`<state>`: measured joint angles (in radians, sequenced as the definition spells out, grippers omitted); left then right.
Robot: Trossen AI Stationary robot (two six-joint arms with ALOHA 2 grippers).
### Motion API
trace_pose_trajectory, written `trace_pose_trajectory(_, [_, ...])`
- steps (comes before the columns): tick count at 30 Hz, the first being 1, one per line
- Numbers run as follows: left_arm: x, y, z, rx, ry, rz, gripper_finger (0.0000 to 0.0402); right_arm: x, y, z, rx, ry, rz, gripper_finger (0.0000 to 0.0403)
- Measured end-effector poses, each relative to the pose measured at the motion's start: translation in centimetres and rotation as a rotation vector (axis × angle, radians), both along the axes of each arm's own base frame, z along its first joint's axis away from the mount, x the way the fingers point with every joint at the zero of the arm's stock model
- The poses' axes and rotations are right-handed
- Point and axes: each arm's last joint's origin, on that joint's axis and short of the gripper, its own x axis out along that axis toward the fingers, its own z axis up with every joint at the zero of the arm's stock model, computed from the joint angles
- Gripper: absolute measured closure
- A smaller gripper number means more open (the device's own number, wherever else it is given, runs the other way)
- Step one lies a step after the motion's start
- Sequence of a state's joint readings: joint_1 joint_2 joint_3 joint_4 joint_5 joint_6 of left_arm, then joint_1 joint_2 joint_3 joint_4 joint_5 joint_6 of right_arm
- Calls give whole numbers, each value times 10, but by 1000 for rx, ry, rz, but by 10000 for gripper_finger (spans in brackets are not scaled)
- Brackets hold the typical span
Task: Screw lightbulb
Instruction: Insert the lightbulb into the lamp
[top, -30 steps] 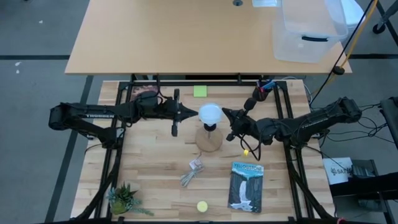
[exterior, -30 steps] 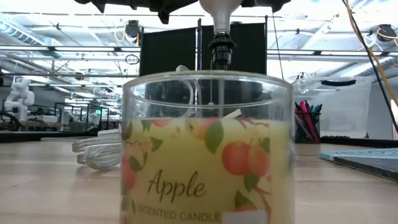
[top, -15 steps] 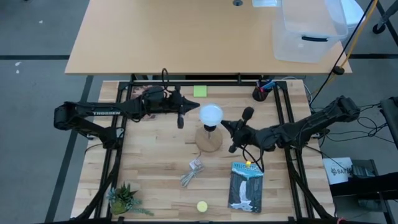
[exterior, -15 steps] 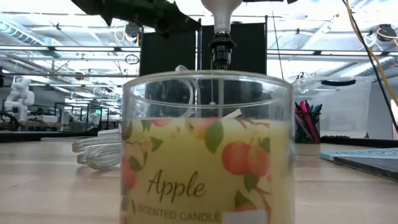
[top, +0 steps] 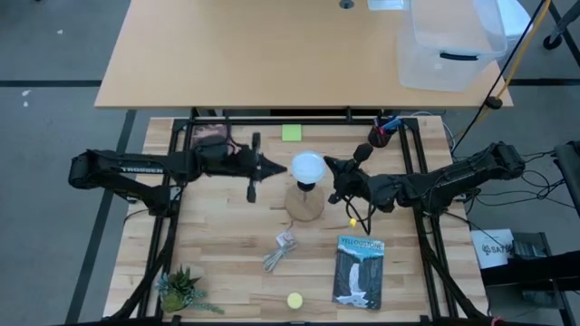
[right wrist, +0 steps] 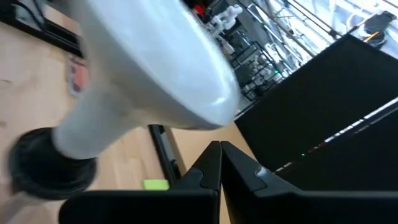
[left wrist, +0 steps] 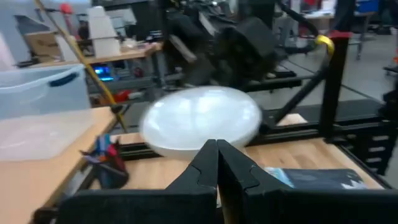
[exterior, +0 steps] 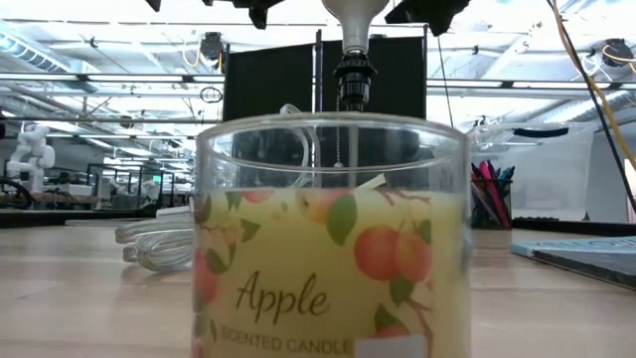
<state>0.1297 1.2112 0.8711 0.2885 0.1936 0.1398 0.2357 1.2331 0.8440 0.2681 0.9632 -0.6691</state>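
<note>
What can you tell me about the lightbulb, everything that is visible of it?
The lightbulb has a white, glossy rounded dome and a pale grey neck that tapers down. It stands upright with its base in the black socket of the round wooden base, near the middle of the wooden table. How far it is screwed in cannot be seen. The left gripper and the right gripper, both shut, point at the dome from opposite sides; neither holds it.

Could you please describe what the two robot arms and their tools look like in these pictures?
Both arms are dark, nearly black, built of slim jointed segments. The left arm carries pale lettering along its long link; the right arm has black cables trailing beside it. The left tool and right tool each end in two dark, tapered fingers that narrow to a point.
</note>
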Motion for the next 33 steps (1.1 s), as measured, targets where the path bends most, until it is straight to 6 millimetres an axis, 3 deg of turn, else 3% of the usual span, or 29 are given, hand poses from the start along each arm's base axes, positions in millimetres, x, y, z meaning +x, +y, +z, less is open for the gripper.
trace_pose_trajectory(8, [6, -1, -5, 2, 9, 36, 401, 2, -5, 1, -8, 6, 29, 403])
trace_pose_trajectory(26, [11, 31, -14, -3, 15, 168, 401, -5, 26, -3, 8, 16, 95, 403])
trace_pose_trajectory(33, [-5, 24, 8, 7, -76, 59, 401, -7, 29, -7, 19, 35, 70, 403])
